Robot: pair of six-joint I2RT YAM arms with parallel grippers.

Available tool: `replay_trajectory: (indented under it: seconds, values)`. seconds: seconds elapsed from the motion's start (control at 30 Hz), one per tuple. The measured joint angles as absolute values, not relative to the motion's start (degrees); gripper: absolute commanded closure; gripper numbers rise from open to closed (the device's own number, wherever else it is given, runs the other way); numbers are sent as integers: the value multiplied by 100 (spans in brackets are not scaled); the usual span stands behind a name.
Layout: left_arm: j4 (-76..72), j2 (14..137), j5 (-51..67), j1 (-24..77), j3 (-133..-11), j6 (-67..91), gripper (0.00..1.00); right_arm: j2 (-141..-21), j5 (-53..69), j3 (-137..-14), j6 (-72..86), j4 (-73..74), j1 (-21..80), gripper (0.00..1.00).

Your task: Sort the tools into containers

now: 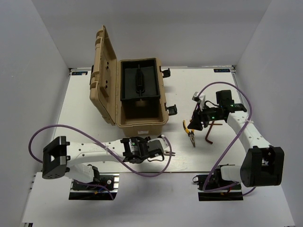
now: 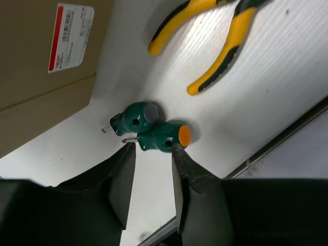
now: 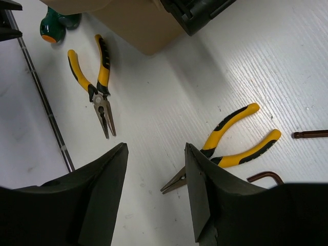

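- Left fingers (image 2: 120, 179) spread, empty; two screwdrivers (image 2: 163, 136) lie touching on the table (image 2: 266, 77), just past the fingertips.
- Best to straddle only the nearer handle, then close squarely.
- Right fingers (image 3: 102, 189) spread, empty, pliers (image 3: 233, 141) just beside them.

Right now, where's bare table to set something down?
Bare table: the strip left of the toolbox, and the back right corner behind the right hand. Crowded: in front and right of the toolbox, where screwdrivers, pliers, hex keys and the left hand sit.
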State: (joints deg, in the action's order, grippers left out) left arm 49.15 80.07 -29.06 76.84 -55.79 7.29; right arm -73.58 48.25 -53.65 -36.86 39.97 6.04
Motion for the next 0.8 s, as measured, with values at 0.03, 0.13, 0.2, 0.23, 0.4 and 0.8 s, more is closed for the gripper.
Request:
replay_trajectory:
  seconds: [0.03, 0.13, 0.2, 0.23, 0.4, 0.8]
  values:
    - [4910, 7889, -2871, 7677, -5489, 768, 50, -7358, 4814, -5365, -3688, 3992, 611, 46]
    - [4919, 7835, -2705, 7649, -5413, 827, 46, -7358, 4803, -5360, -3688, 3970, 626, 46]
    - [4908, 7929, -2606, 7638, -5402, 867, 46, -7358, 4792, -5358, -3686, 3948, 642, 46]
    - [4904, 8005, -2578, 7638, -5402, 882, 46, -7358, 4790, -5356, -3686, 3933, 648, 46]
    - [4886, 8433, -2340, 7640, -5402, 902, 46, -7358, 4762, -5354, -3684, 3900, 650, 44]
    - [4864, 8790, -2261, 7590, -5413, 578, 41, -7358, 4724, -5345, -3684, 3892, 650, 44]
